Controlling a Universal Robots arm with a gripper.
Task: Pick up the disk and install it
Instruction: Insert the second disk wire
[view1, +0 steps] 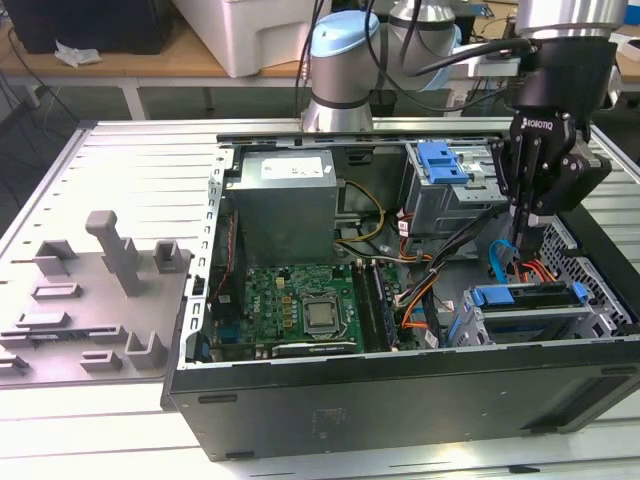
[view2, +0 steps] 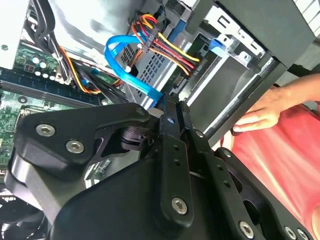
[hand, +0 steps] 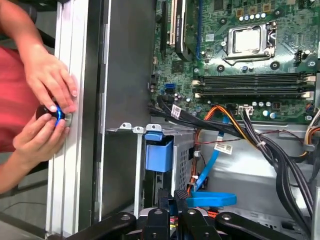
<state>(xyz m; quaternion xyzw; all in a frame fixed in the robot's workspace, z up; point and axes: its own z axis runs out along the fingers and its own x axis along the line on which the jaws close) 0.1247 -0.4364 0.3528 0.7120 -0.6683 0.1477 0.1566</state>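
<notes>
The claw (view1: 524, 232) hung inside the open computer case (view1: 400, 400), its fingers (view2: 172, 125) closed on a curled blue cable (hand: 212, 198). The disk (view1: 520, 322) sat in the drive cage (hand: 150, 131) at the case's front corner, below the claw, its blue frame showing. Beside the case wall, a person's hands (hand: 45, 110) gripped a small dark knob (hand: 50, 112) on the worktop (view1: 90, 420).

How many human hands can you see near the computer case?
2, in the first wrist view: one hand and the other hand both touch a black-and-blue knob beside the case. More may be hidden.
</notes>
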